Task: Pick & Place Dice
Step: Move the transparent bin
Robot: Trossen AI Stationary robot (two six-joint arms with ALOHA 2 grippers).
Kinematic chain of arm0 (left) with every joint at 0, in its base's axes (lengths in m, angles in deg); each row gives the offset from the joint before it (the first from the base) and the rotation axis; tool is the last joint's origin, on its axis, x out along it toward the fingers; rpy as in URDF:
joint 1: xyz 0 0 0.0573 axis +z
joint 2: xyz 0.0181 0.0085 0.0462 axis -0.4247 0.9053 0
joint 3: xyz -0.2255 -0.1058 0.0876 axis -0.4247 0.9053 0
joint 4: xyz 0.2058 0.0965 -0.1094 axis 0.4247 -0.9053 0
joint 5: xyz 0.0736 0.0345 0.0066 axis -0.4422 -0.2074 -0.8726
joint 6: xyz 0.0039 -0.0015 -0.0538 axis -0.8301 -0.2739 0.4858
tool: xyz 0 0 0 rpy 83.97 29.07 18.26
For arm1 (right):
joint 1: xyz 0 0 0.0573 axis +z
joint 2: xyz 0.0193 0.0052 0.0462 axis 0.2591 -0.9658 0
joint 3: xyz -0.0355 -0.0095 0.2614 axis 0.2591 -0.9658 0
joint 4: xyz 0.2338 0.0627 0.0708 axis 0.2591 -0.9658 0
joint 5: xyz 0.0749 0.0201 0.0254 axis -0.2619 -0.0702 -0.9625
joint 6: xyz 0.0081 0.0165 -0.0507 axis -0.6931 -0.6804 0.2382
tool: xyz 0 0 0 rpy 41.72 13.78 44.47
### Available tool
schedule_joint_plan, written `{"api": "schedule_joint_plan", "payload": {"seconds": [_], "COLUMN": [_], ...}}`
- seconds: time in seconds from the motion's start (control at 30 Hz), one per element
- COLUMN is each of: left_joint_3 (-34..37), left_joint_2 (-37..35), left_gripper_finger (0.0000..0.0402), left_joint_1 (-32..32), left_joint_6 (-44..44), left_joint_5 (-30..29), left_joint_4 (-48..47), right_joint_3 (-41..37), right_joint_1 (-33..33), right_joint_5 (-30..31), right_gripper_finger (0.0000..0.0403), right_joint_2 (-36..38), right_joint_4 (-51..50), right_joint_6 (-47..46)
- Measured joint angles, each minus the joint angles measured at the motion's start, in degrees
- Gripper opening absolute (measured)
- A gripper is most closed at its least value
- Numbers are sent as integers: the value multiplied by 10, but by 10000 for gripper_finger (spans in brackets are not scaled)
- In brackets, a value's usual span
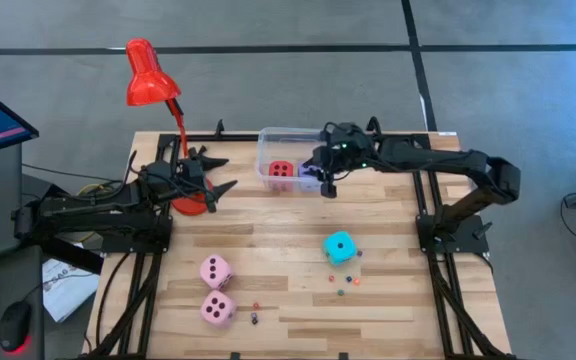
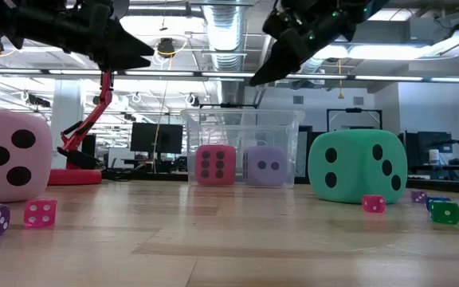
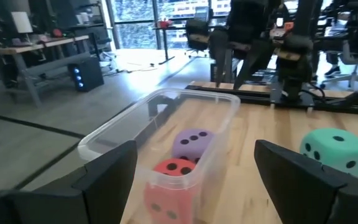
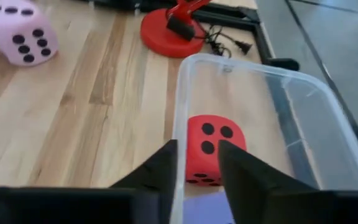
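a: tiny dice (image 2: 40,212) lie right up close on the table (image 1: 288,225), just little ones. the big ones are the job.

b: how many big ones are put away?

a: two. the red die (image 1: 281,170) and the lavender die (image 1: 309,171) sit side by side in the clear box (image 1: 266,150) at the far edge of the table.

b: and the others?

a: three are left out. the cyan die (image 1: 340,246) sits alone, well apart from the box. the two pink dice (image 1: 216,270) sit close together near the front.

b: what are the arms doing?

a: the right pincer (image 1: 328,186) hangs just over the box, above the lavender die. its fingers stand a little apart and hold nothing. the left pincer (image 1: 222,174) waits beside the red lamp (image 1: 151,73), wide open and empty.

b: so not half done?

a: i think nearly half. three more trips to go.
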Motion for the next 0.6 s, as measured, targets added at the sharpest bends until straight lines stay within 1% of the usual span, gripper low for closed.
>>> {"api": "schedule_joint_plan", "payload": {"seconds": [0.17, 0.3, 0.4, 0.6], "left_joint_3": [0, 0, 0, 0], "left_joint_2": [0, 0, 0, 1], "left_gripper_finger": [314, 314, 314, 314], "left_joint_1": [-1, -1, -1, -1], "left_joint_6": [3, 3, 4, 4], "left_joint_5": [0, 0, 0, 0], "left_joint_4": [0, 0, -2, -4], "right_joint_3": [7, 7, 7, 7], "right_joint_1": [11, 15, 14, 13], "right_joint_5": [3, 27, 28, 28], "right_gripper_finger": [186, 236, 251, 255], "right_joint_2": [-31, -52, -67, -90], "right_joint_4": [4, 14, 15, 16], "right_joint_6": [-9, -9, -10, -10]}}
